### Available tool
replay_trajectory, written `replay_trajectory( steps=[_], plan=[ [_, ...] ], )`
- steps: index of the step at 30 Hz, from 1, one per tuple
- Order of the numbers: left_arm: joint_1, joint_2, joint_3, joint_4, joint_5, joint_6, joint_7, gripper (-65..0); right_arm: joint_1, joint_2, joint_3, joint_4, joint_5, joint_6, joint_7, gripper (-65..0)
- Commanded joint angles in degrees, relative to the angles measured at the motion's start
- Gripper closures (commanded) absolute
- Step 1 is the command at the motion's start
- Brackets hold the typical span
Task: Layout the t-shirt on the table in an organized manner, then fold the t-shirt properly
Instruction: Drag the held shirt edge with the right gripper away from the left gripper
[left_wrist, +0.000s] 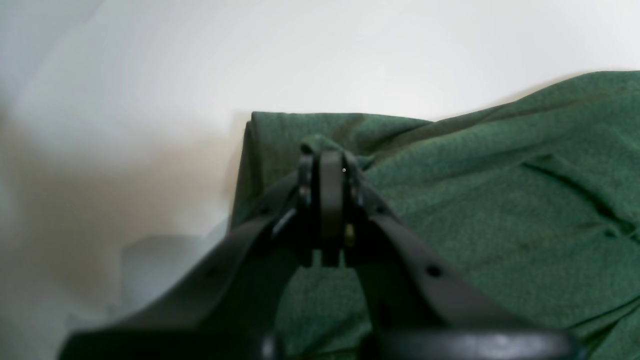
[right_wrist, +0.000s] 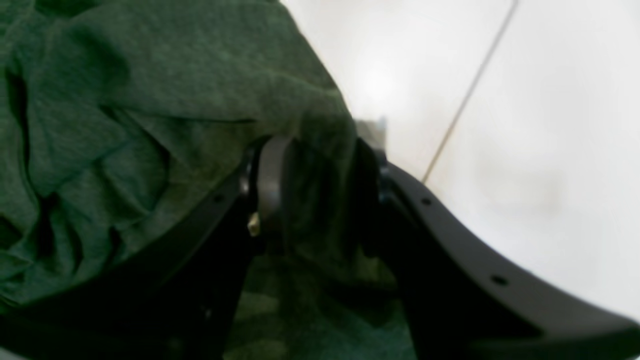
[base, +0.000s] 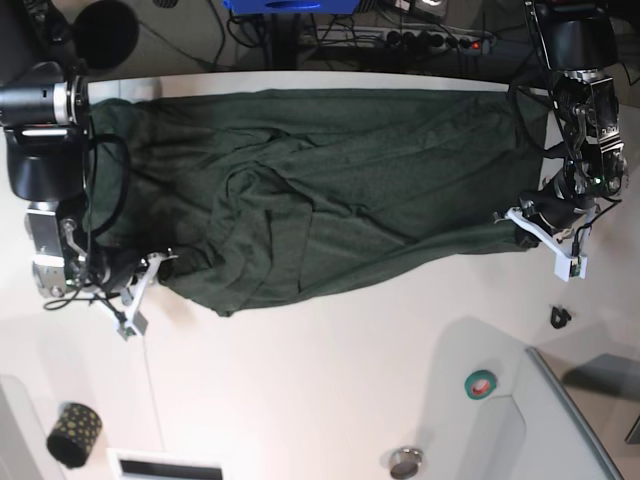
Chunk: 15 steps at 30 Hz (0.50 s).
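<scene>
Here, shirt: the large plain dark green fabric t-shirt (base: 310, 190) lies spread and wrinkled across the far half of the broad white desk (base: 320, 380).
Left pincer (left_wrist: 330, 165): clenched on a bunched corner of the shirt, at the scene's right.
Right pincer (right_wrist: 312, 170): fabric lies between its parted jaws at the shirt's left near edge; whether it grips, I cannot tell.
Near right: a green tape roll (base: 480, 383) on the desk.

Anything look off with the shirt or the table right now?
The t-shirt isn't flat: heavy wrinkles bunch near its middle and its lower edge runs crooked across the table. Left hand is shut on a corner; fabric sits between the right hand fingers.
</scene>
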Motion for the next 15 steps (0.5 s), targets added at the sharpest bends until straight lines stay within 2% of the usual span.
replay_trajectory(
  steps=[1, 5, 7, 15],
  plan=[
    [-0.83, -0.99, -0.35, 0.88, -0.42, -0.12, -0.98, 0.0, 1.73, 0.65, 0.21, 1.07, 0.57, 0.23, 0.84, -17.7],
    [-0.83, -0.99, -0.35, 0.88, -0.33, -0.12, -0.98, 0.0, 1.73, 0.65, 0.21, 3.27, 0.57, 0.23, 0.67, -5.3],
    [-0.92, -0.99, -0.44, 0.88, -0.33, -0.12, -0.98, 0.0, 1.73, 0.82, 0.03, 4.76, 0.48, 0.23, 0.58, -1.1],
    [-2.68, -0.99, -0.44, 1.41, -0.51, -0.12, -0.8, 0.0, 3.57, 1.08, -0.32, 9.77, 0.22, 0.23, -3.55, -0.2]
  ],
)
